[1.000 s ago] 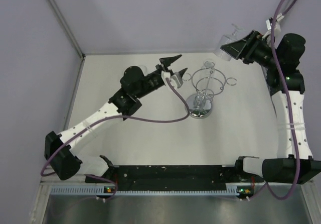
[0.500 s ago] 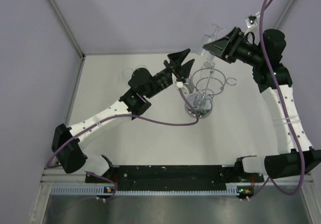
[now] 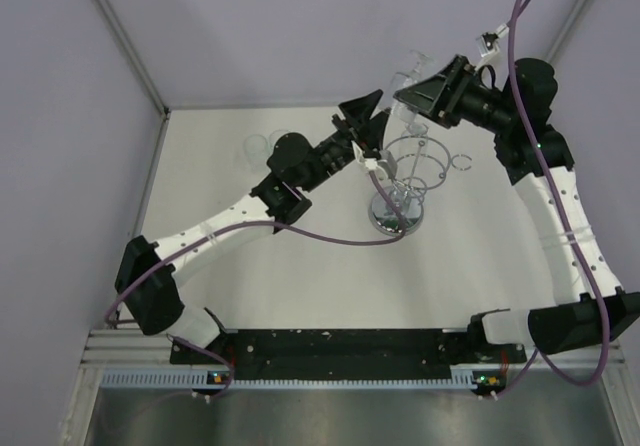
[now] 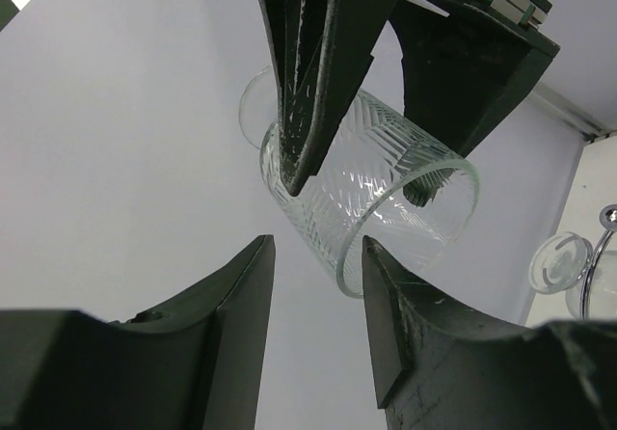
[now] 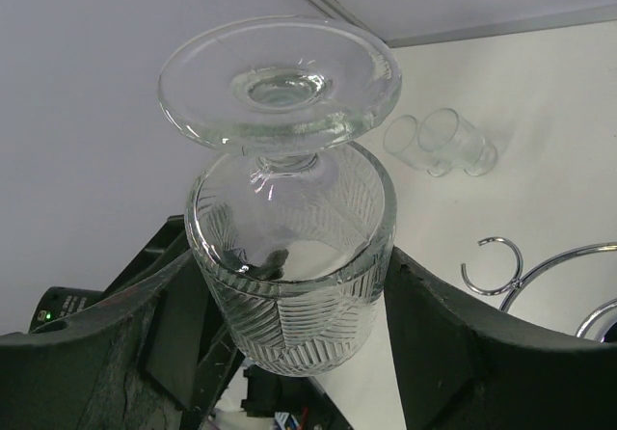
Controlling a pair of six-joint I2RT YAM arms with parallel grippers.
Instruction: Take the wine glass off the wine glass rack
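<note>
Wine glass [image 5: 289,256] is off the wine glass rack [image 3: 405,171] and up in the air over the far side of the table [image 3: 300,276], just beyond the rack's top rings. Right gripper [image 3: 422,94] is clamped across the patterned bowl, one finger on each side. From the right wrist, the round foot faces the camera and the open mouth points away. Left gripper [image 3: 365,118] is raised just beside the glass, on its mouth side. Its jaws stand apart. From the left wrist, the near edge of the glass rim lines up with the gap between the two fingers [image 4: 246,305]; cannot tell whether either finger touches the rim. The bowl is wider than that gap. The rack stands upright on the table between the two arms, its mirror disc base [image 3: 397,218] flat on the surface; another clear glass seen hanging on it. Two small clear glasses [image 3: 265,144] lie on the table to the left of the rack, well apart from it.
</note>
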